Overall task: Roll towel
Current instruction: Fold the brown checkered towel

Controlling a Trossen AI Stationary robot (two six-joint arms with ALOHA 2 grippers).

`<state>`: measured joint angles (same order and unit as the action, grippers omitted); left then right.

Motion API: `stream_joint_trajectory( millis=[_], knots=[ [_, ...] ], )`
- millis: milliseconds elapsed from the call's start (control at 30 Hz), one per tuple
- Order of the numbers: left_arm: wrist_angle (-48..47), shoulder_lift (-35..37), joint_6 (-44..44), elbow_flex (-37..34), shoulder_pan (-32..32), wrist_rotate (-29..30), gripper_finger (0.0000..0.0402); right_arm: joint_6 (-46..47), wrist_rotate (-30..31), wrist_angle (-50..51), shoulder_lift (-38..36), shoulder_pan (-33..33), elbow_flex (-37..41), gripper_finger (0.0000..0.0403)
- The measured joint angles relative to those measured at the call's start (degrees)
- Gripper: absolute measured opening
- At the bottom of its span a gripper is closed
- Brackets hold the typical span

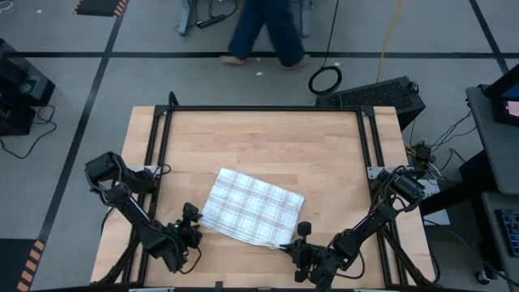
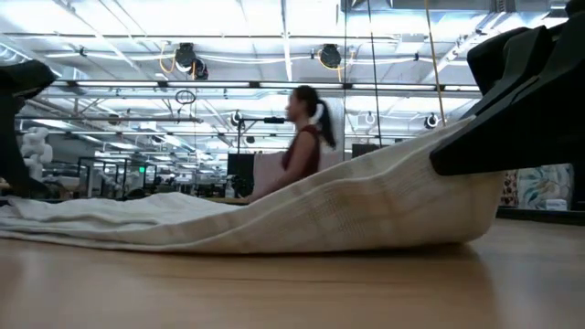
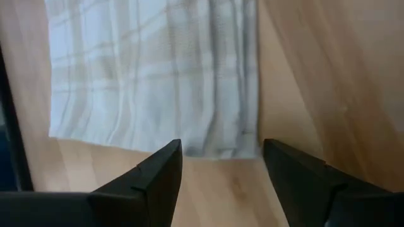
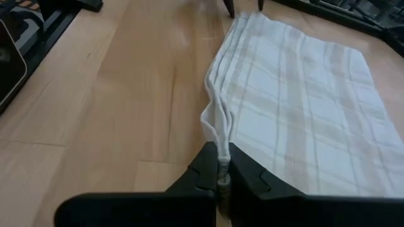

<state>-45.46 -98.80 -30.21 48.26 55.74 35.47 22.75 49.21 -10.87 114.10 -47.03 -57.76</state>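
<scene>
Right tool (image 4: 223, 180): clamped on a near corner of the towel (image 1: 250, 208), cloth bunched into a thin pinch between the fingers, corner lifted off the desk (image 1: 324, 154). Grip narrow; only a small fold of fabric caught.

Left tool (image 3: 221, 165): fingers apart, holding nothing, poised just short of the towel's other near corner, not touching.

Towel: spread mostly flat near the desk's front edge, skewed to that edge, a few long wrinkles running back from the pinched corner.

Risks, as judged:
- Uneven roll, one corner raised while the other lies flat; likely a cone, not a cylinder.
- Slip from the right tool's thin pinch under any pull.
- Whole cloth dragged across the smooth desk instead of turning over itself.
- Left tool closing on bare wood if lowered short of the hem.
</scene>
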Motion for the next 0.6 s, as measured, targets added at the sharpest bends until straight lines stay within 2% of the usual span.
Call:
stream_joint_trajectory(
  millis=[200,400,600],
  knots=[
    [4.1,0.3,2.5,-1.9,-0.5,0.5,0.0219,0.2,-0.1,0.0,0.0,0.0,0.0,0.0004],
    [4.8,0.2,2.7,-2.0,-1.6,-0.9,0.0165,0.2,-0.1,0.4,0.0,0.0,0.0,0.0004],
    [6.7,0.2,8.3,-2.0,-4.5,-3.2,0.0116,0.2,-0.1,0.4,0.0,0.0,0.0,0.0004]
  ],
)
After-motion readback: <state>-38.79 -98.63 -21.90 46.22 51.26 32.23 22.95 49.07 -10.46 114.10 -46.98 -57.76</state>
